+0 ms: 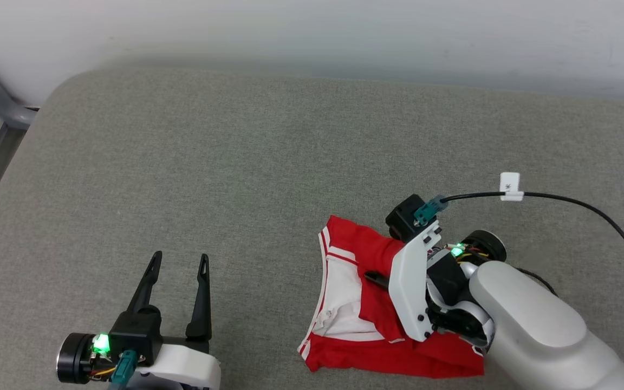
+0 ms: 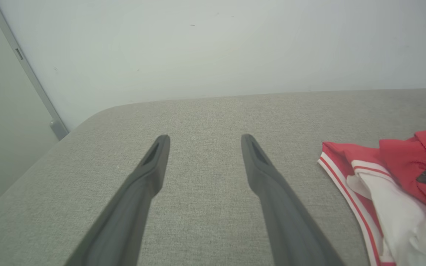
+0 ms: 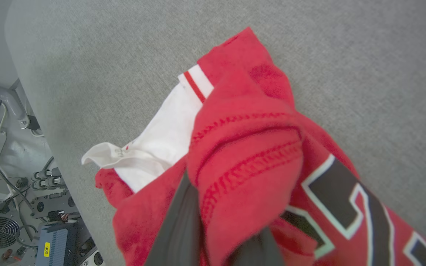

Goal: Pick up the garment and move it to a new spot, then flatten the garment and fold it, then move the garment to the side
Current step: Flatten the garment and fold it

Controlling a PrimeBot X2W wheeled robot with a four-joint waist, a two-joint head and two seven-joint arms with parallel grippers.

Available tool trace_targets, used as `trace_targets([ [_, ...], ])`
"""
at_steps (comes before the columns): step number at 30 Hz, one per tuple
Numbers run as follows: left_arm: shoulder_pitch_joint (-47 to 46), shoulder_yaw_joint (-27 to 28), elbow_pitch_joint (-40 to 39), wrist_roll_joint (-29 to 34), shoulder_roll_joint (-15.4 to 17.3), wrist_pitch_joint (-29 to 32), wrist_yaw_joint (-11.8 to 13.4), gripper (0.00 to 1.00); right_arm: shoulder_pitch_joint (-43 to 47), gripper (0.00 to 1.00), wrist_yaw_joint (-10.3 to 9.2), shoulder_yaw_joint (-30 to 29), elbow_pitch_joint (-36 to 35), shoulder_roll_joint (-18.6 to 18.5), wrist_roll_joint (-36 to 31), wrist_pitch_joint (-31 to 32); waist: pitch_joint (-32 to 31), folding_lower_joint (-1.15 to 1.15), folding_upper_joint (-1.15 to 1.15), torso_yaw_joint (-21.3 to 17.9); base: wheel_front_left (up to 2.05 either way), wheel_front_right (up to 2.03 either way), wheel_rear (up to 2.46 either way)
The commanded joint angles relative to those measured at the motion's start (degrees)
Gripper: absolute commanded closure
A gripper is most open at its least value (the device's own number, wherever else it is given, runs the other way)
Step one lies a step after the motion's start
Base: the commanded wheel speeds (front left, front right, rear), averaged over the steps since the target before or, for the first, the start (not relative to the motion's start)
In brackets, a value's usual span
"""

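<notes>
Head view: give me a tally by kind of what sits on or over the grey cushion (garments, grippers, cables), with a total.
Garments: 1, the garment, red and white, crumpled
Grippers: 2, the left gripper open over bare cushion, the right gripper shut on the garment
Cables: 1, the black cable carrying a white tag
Total: 4

Left gripper (image 1: 180, 258) agape, right (image 1: 377, 279) seemingly clamped

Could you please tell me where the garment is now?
In the head view the garment lies bunched at the lower right of the grey cushion, the right hand shut on its red cloth; the open left hand stands apart, lower left.
</notes>
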Motion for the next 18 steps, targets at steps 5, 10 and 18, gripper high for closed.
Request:
trace_targets([
  [5, -1.0, 0.1, 0.5, 0.3, -0.4, -0.1, -0.2, 0.00, -1.7, 1.00, -0.04, 4.6, 9.5, 1.8, -0.2, -2.3, 0.4, 0.00, 0.00, 0.7, 0.00, 0.00, 0.00],
  [10, 0.2, 0.7, 0.8, 0.2, -0.6, -0.1, 0.1, 0.00, -1.9, 0.00, -0.04, 7.0, 11.9, 2.1, 1.1, -8.2, -0.7, 0.00, 0.00, -0.1, 0.00, 0.00, 0.00],
  [18, 2.0, 1.4, 0.8, 0.5, -0.3, -0.1, 0.0, 0.00, -2.0, 0.00, -0.04, 6.4, 6.2, -1.9, 0.2, -21.9, -4.4, 0.00, 0.00, -2.6, 0.00, 0.00, 0.00],
])
